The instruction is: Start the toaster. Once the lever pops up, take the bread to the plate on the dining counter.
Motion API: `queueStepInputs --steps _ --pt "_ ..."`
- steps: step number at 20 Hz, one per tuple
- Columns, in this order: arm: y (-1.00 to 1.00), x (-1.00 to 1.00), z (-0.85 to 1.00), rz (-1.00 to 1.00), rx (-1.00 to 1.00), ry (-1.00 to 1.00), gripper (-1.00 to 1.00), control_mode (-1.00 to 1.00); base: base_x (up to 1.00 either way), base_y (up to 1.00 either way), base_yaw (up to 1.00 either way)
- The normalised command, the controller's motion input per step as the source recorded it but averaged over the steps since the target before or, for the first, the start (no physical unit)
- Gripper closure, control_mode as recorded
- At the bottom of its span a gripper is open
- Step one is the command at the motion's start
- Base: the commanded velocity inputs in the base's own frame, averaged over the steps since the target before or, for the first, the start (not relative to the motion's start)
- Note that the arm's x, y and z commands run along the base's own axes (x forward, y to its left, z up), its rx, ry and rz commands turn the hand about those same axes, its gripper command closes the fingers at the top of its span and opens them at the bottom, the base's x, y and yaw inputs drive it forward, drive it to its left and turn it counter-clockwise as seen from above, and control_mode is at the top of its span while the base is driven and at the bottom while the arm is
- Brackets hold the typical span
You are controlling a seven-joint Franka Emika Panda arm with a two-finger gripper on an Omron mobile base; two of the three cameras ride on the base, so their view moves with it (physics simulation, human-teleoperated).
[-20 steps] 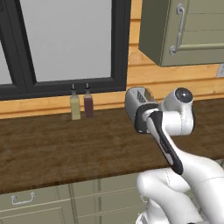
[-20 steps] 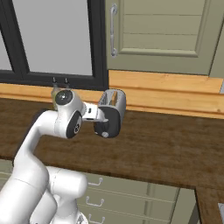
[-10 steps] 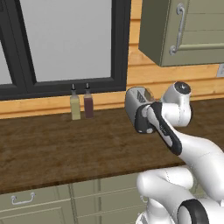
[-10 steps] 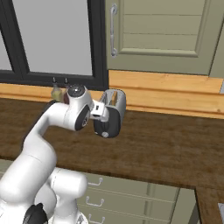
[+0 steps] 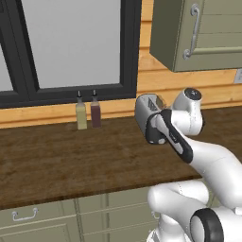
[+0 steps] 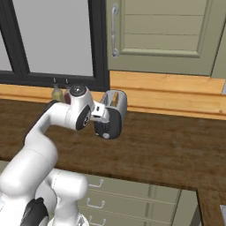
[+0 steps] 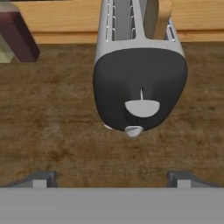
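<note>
The silver-grey toaster [image 7: 140,57] stands on the dark wood worktop with its dark end panel facing my hand. On that panel a pale lever [image 7: 142,107] sits below a thin slit, with a small pale knob [image 7: 133,130] under it. The bread [image 7: 160,16] stands in the toaster's right slot and its top sticks out. My gripper [image 7: 111,178] is open, its fingertips [image 7: 40,178] wide apart and a short way in front of the panel, touching nothing. The toaster [image 5: 143,111] [image 6: 115,100] is at the end of my arm in both base views. The plate and the dining counter are out of view.
Two slim bottles [image 5: 88,112] stand by the window, left of the toaster; the dark one [image 7: 18,38] is at the hand view's upper left. A wooden plank wall rises behind the worktop [image 5: 56,160]. A wall cabinet [image 5: 198,33] hangs above.
My arm has reached forward, bringing the hand closer to the toaster's dark end panel. The gripper has stayed open. The toaster and bottles have not moved.
</note>
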Motion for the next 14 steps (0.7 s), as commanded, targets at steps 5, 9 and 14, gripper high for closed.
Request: queueStepInputs --steps 5,9,14 --pt "0.09 0.14 -0.13 0.00 0.00 0.00 -1.00 -1.00 0.00 0.00 0.00" --pt "0.01 0.13 -0.14 0.00 0.00 0.00 -1.00 -1.00 0.00 0.00 0.00" --pt "0.00 0.04 -0.18 0.00 0.00 0.00 -1.00 -1.00 0.00 0.00 0.00"
